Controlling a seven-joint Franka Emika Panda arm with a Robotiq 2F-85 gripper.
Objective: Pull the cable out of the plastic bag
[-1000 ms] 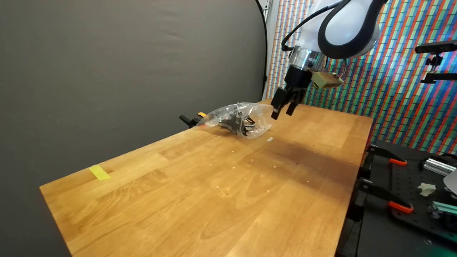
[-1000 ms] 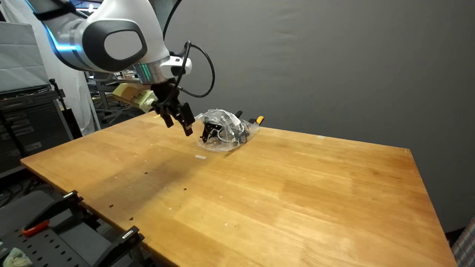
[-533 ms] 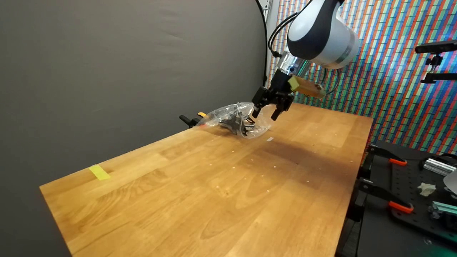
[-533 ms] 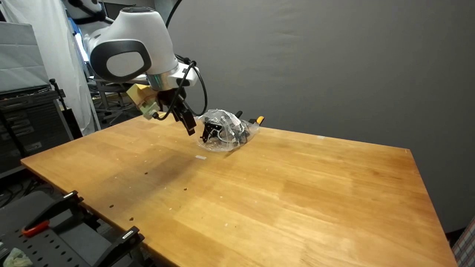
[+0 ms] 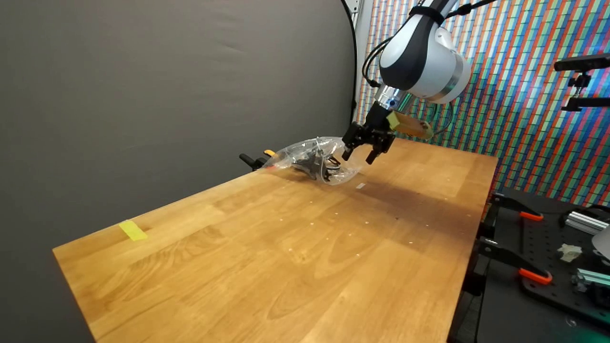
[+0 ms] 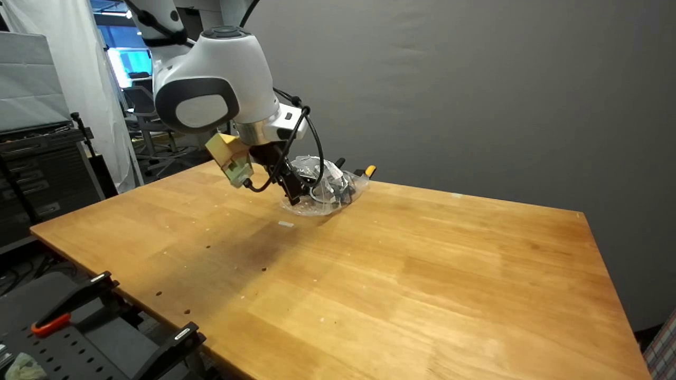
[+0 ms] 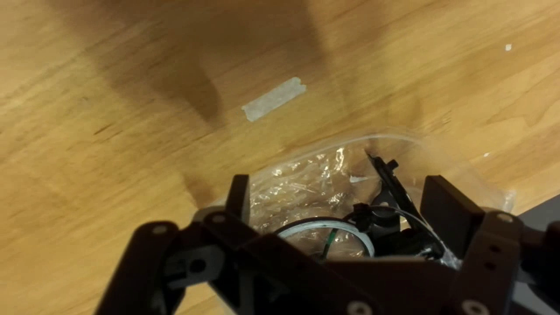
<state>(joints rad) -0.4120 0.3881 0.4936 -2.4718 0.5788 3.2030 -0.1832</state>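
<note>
The clear plastic bag (image 5: pixel 340 177) lies at the table's back edge with black parts and a coiled cable inside. It shows in an exterior view (image 6: pixel 306 209) and in the wrist view (image 7: pixel 302 192). In the wrist view the cable (image 7: pixel 325 224) is a pale grey loop, with black parts (image 7: pixel 393 181) beside it; its lower part is hidden behind the gripper. My gripper (image 7: pixel 337 186) is open, its fingers apart on either side of the loop. In an exterior view my gripper (image 5: pixel 358 158) hangs at the bag's near end; contact with the bag cannot be told.
A white tape strip (image 7: pixel 274 99) is on the wooden table (image 5: pixel 267 262). A clamp with a yellow handle (image 6: pixel 369 171) sits at the back edge behind the bag. Black clamps with red pads (image 5: pixel 534 276) hold a side board. Yellow tape (image 5: pixel 133 230) marks a far edge.
My gripper has moved down and toward the bag, and it has turned so both fingers show side by side in an exterior view. The bag and its contents have not moved.
</note>
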